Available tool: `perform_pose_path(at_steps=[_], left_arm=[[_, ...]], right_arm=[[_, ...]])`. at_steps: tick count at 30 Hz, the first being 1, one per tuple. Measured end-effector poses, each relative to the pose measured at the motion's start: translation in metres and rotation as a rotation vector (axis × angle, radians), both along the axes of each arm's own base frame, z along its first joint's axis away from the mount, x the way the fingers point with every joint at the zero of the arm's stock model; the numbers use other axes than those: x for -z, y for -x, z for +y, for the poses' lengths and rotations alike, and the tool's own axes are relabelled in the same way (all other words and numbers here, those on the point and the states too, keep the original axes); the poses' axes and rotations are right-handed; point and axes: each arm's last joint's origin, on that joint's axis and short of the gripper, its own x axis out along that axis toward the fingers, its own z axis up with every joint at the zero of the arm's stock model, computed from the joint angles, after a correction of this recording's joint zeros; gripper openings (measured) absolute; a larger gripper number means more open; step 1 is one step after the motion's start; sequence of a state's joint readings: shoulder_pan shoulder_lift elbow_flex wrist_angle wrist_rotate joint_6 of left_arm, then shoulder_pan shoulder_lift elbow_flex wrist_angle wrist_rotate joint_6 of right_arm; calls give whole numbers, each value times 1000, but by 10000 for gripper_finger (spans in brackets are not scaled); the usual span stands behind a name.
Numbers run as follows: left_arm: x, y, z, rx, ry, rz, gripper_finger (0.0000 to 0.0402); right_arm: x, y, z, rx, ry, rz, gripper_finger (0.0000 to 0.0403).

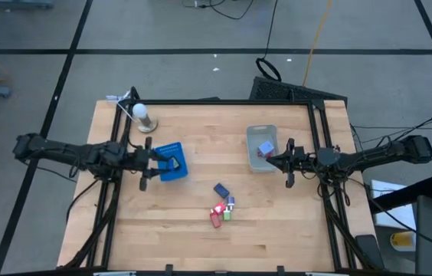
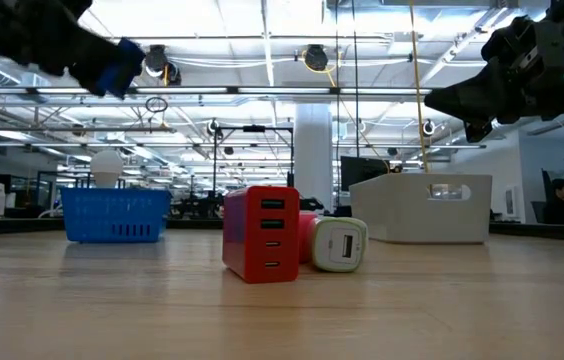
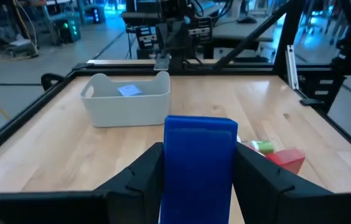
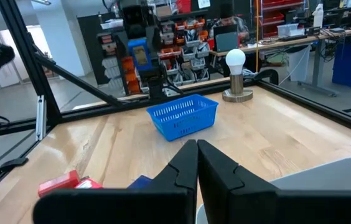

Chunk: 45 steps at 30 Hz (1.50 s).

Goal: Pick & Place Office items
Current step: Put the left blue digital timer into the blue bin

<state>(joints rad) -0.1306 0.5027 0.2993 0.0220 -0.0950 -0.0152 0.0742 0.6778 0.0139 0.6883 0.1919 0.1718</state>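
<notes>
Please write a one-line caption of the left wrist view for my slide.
Left end effector holds a blue block above the wooden table, facing the white bin.

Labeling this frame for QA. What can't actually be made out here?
- Blue block held by the left gripper: left wrist view cuts off its lower part at the picture's edge.
- Blue basket contents: high view, left gripper over it; low view shows only its wall.
- White bin contents: low view, wall hides them.
- Pile behind the red charger: low view, charger blocks it.
- Right gripper, shut: nothing between its fingers.
</notes>
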Motion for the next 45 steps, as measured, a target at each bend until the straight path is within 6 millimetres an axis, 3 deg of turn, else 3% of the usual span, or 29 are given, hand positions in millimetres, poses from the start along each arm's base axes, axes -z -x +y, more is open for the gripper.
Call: perform_pose_path(at_steps=[11, 20, 23, 27, 33, 36, 39, 45], left_arm=[[58, 15, 6, -10, 33, -131, 153], [57, 15, 11, -26, 43, -131, 153], [54, 15, 16, -120, 81, -156, 153], [33, 13, 26, -235, 119, -167, 153], [-13, 6, 41, -380, 133, 22, 153], [-23, -2, 49, -467, 192, 157, 153], [-16, -13, 53, -463, 216, 291, 153], [20, -36, 54, -439, 267, 540, 153]], right_arm=[[3, -2, -1, 23, 3, 21, 4], [3, -3, -1, 24, 2, 21, 4], [2, -3, 0, 23, 2, 8, 4], [2, -3, -1, 33, 3, 7, 4], [-1, -3, -1, 50, 10, -25, 4], [-2, -3, -1, 50, 22, -36, 4], [-2, -3, -1, 49, 23, -32, 4], [-1, -3, -1, 48, 24, -22, 4]])
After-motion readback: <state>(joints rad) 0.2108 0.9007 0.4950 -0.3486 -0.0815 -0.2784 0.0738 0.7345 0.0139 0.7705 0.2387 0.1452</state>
